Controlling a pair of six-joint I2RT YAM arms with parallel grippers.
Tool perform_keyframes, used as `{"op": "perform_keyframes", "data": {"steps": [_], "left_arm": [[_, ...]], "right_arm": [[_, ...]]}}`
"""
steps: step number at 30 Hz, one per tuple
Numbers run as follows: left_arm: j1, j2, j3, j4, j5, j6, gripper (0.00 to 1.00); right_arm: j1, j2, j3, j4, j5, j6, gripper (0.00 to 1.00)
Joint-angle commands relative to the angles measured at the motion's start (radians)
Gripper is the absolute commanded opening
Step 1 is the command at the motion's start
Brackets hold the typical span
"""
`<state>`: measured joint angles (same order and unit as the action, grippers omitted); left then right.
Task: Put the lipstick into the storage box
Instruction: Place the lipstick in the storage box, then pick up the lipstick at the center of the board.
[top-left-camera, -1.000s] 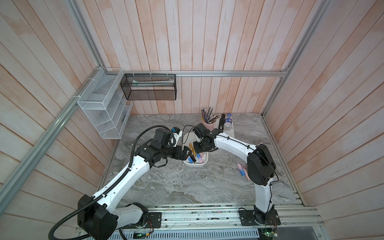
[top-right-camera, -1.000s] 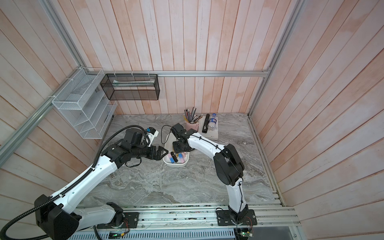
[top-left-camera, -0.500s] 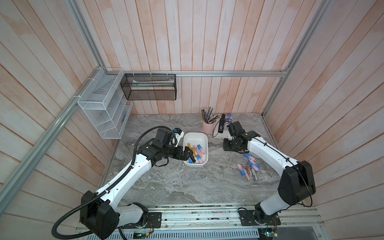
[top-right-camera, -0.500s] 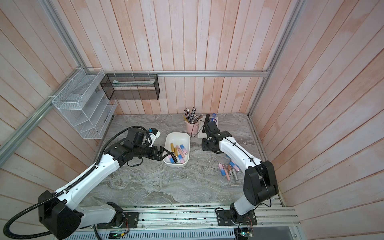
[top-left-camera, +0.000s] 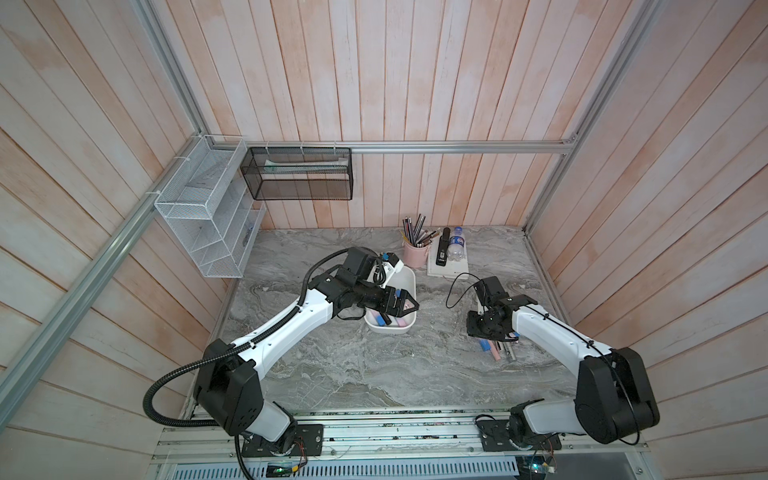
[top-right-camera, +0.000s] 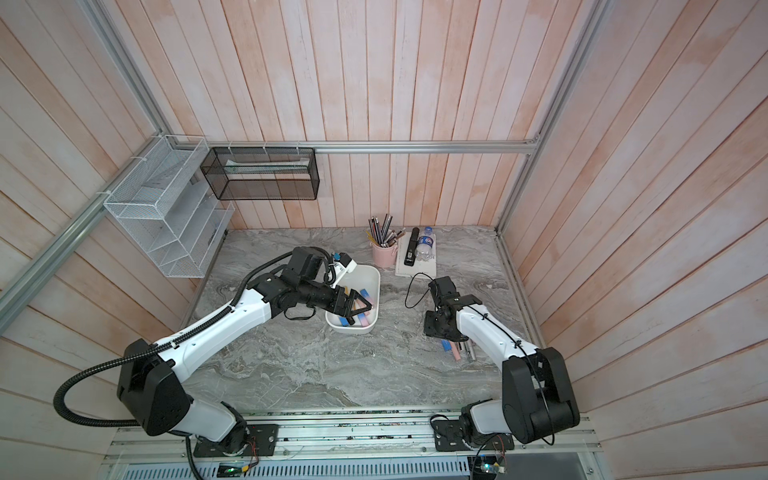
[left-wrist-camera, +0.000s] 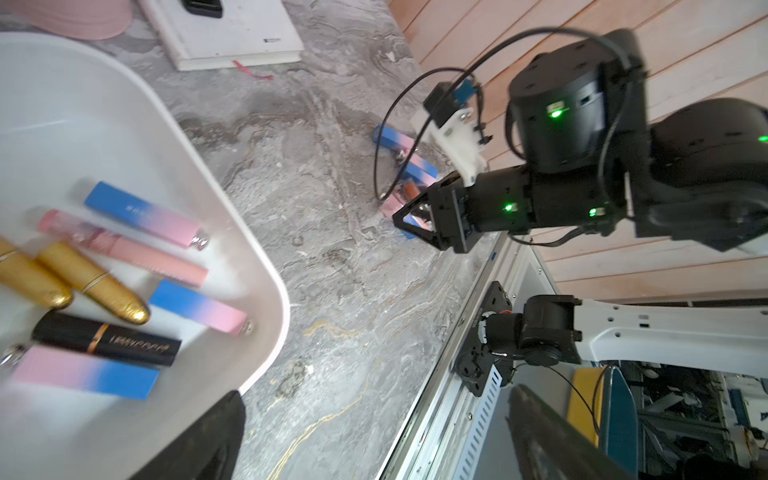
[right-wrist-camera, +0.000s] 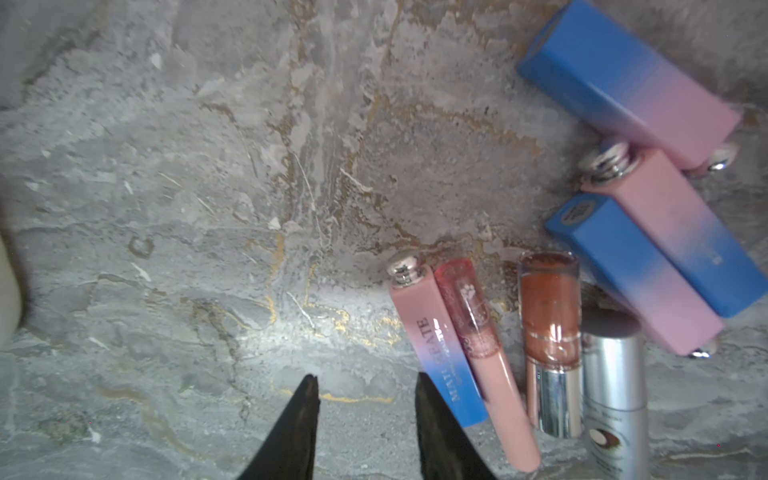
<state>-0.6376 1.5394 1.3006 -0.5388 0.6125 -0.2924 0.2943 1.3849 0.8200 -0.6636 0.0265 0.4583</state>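
So, box (top-left-camera: 388, 329): white tub sitting on the grey table (top-left-camera: 374, 374), on the left arm's side, in both top views.
Inside the box: seven lipsticks on show in the left wrist view. That's three blue-pink sticks (left-wrist-camera: 141, 216), a pink tube (left-wrist-camera: 120, 249), two gold bullets (left-wrist-camera: 91, 282) and a black one (left-wrist-camera: 104, 338), all lying flat, a little blurred.
Left gripper (top-left-camera: 401, 312): out over the near end of the box, jaws spread wide, nothing between them.
Left fingers (left-wrist-camera: 216, 440): just dark blurs in the left wrist view, far apart.
Right gripper (right-wrist-camera: 365, 382): pointed down at the table, well apart from the box, jaws only partly apart and empty, with bare marble showing in the gap.
Loose pile (top-left-camera: 496, 349): the rest of the lipsticks, lying on the table on the right arm's side, partly hidden under the right gripper in both top views.
Pile up close: a slim blue-pink stick (right-wrist-camera: 436, 345) and a pink gloss (right-wrist-camera: 482, 353) lie side by side and touching. Next come an orange gloss (right-wrist-camera: 550, 324) and a silver tube (right-wrist-camera: 613, 382). Three blue-pink blocks (right-wrist-camera: 627, 83) lie beyond, two of them overlapping.
Nearest contact: one right fingertip (right-wrist-camera: 424, 386) is just beside the slim blue-pink stick. Whether it touches, I cannot tell.
Back of table: pink cup (top-left-camera: 415, 255) full of pens, with a white notebook (top-left-camera: 457, 269) beside it and a bottle (top-left-camera: 457, 245) lying on top.
Walls: white mesh rack (top-left-camera: 199, 224) and black mesh basket (top-left-camera: 297, 174), both hanging off the rail.
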Motion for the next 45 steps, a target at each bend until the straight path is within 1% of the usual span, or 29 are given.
{"op": "perform_keyframes", "data": {"steps": [1,9,15,20,26,32,34,39,45], "left_arm": [[-0.017,0.04,0.042,0.034,0.035,0.011,1.0],[-0.028,0.073,0.064,0.037,-0.034,0.025,1.0],[-0.028,0.078,0.078,0.034,-0.06,0.03,1.0],[-0.028,0.076,0.085,0.025,-0.082,0.045,1.0],[-0.026,0.079,0.08,0.017,-0.088,0.061,1.0],[-0.026,0.072,0.062,0.013,-0.097,0.086,1.0],[-0.023,0.068,0.058,0.006,-0.1,0.094,1.0],[-0.005,0.049,0.051,-0.007,-0.117,0.101,1.0],[0.04,0.003,0.008,0.009,-0.126,0.093,1.0]], "right_arm": [[-0.024,-0.02,-0.029,0.019,0.002,0.02,0.4],[-0.049,-0.009,-0.036,0.028,0.006,0.016,0.4],[-0.082,0.04,-0.038,0.05,-0.008,-0.002,0.4],[-0.087,0.077,-0.035,0.061,-0.02,-0.012,0.39],[-0.086,0.105,-0.025,0.043,-0.008,-0.006,0.3],[-0.085,0.11,-0.027,0.053,-0.009,0.006,0.27],[-0.083,0.119,-0.021,0.051,-0.016,0.009,0.24],[-0.048,0.127,0.061,0.011,0.0,0.014,0.23],[0.022,0.175,0.257,-0.049,0.01,0.02,0.23]]}}
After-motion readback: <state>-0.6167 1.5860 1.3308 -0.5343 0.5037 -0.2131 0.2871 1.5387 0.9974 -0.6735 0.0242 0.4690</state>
